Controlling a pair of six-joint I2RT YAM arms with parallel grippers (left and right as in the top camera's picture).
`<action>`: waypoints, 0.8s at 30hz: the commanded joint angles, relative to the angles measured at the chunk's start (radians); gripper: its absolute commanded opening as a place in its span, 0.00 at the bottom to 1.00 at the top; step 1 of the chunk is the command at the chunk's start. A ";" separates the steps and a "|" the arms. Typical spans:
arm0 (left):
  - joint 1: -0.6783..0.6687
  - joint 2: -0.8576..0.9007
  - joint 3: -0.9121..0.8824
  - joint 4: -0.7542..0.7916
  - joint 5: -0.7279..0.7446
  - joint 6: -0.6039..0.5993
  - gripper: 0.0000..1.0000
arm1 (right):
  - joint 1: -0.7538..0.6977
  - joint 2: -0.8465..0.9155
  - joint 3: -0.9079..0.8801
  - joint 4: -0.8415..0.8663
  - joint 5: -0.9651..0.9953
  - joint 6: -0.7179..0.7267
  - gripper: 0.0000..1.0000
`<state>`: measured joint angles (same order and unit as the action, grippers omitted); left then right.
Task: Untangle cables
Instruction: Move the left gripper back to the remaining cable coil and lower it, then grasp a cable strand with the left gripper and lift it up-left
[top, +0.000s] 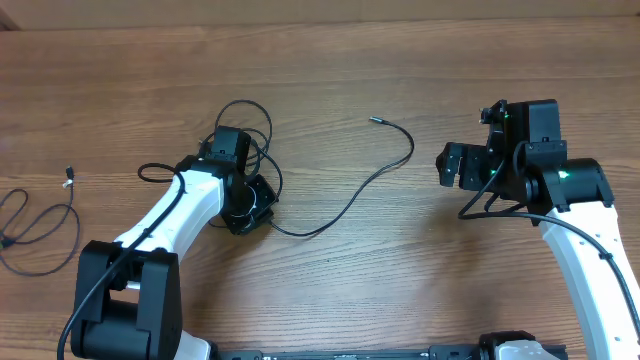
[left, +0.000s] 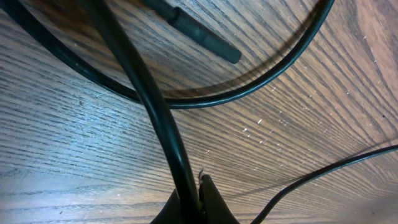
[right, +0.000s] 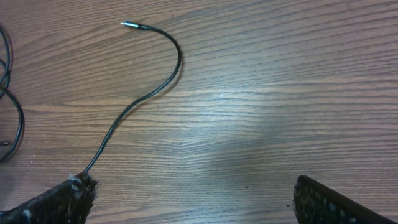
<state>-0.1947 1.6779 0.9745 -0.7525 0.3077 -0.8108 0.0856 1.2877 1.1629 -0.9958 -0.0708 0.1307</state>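
Observation:
A tangle of thin black cables (top: 250, 128) lies at the table's centre left. My left gripper (top: 232, 150) is down in it. In the left wrist view that gripper (left: 198, 200) is shut on one black cable (left: 155, 106), which rises straight up out of the jaws. A loop (left: 273, 74) and a plug end (left: 205, 38) lie just beyond. One strand (top: 345, 205) trails right to a silvery plug (top: 375, 119). My right gripper (top: 450, 165) hovers open to the right of that strand. The right wrist view shows the strand (right: 149, 93) and plug tip (right: 127, 25), with nothing between the fingers (right: 56, 202).
A separate thin cable (top: 40, 225) lies in loose loops at the far left edge, its small plug (top: 68, 176) pointing up the table. Another thin strand (left: 323, 171) crosses the left wrist view at lower right. Bare wood table (top: 400, 280) lies between the arms.

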 joint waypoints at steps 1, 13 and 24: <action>0.005 0.000 0.055 -0.014 0.012 0.050 0.04 | -0.003 0.005 0.002 0.001 0.010 0.003 1.00; 0.005 -0.039 0.754 -0.259 -0.044 0.433 0.04 | -0.003 0.005 0.002 -0.003 0.010 0.003 1.00; 0.050 -0.039 1.433 -0.406 -0.055 0.523 0.04 | -0.003 0.005 0.002 -0.003 0.010 0.003 1.00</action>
<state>-0.1711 1.6680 2.2986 -1.1507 0.2661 -0.3477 0.0856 1.2881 1.1629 -1.0035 -0.0708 0.1307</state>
